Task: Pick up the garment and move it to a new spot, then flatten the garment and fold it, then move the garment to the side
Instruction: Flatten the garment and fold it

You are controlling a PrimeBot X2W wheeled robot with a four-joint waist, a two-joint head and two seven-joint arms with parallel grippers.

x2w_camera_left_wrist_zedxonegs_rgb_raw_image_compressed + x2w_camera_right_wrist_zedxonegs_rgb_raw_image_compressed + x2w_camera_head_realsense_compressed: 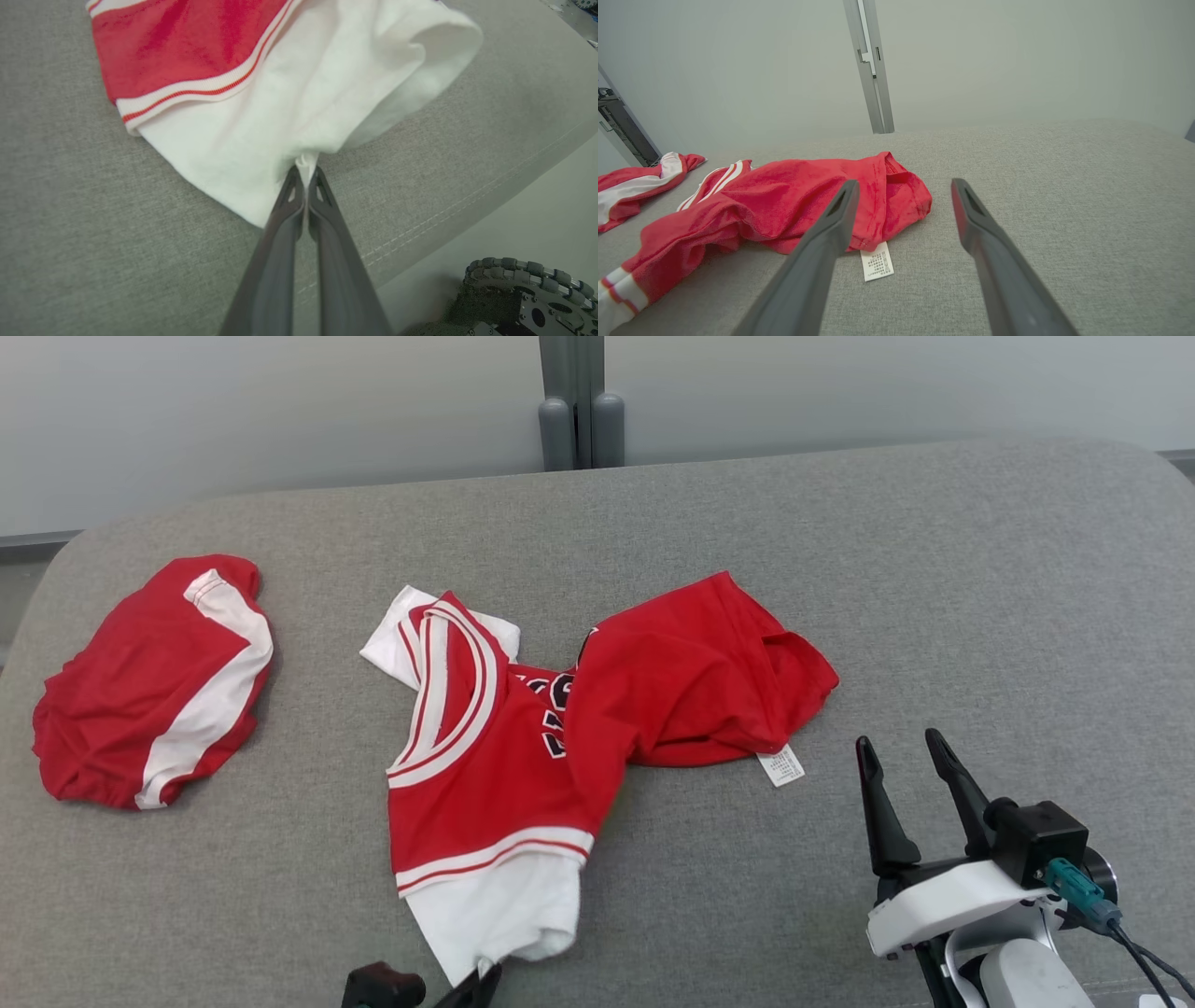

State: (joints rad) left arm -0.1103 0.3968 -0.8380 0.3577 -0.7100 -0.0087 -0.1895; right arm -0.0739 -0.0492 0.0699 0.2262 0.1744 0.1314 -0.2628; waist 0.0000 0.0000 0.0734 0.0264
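The garment (523, 747) is a red jersey with white sleeves and striped trim, lying crumpled mid-surface, its body bunched toward the right. My left gripper (485, 980) at the bottom edge is shut on the hem of the white sleeve (261, 140); the left wrist view shows the left gripper (306, 169) pinching a small fold of white cloth. My right gripper (901, 756) hovers open to the right of the jersey, empty. In the right wrist view the right gripper (903, 186) frames the red body (798, 205) and its white care label (877, 266).
A second red-and-white garment (149, 686) lies folded at the far left of the grey fabric surface (934, 597). The surface's front edge with stitched seam (467, 205) runs close behind my left gripper. A grey post (579, 401) stands at the back wall.
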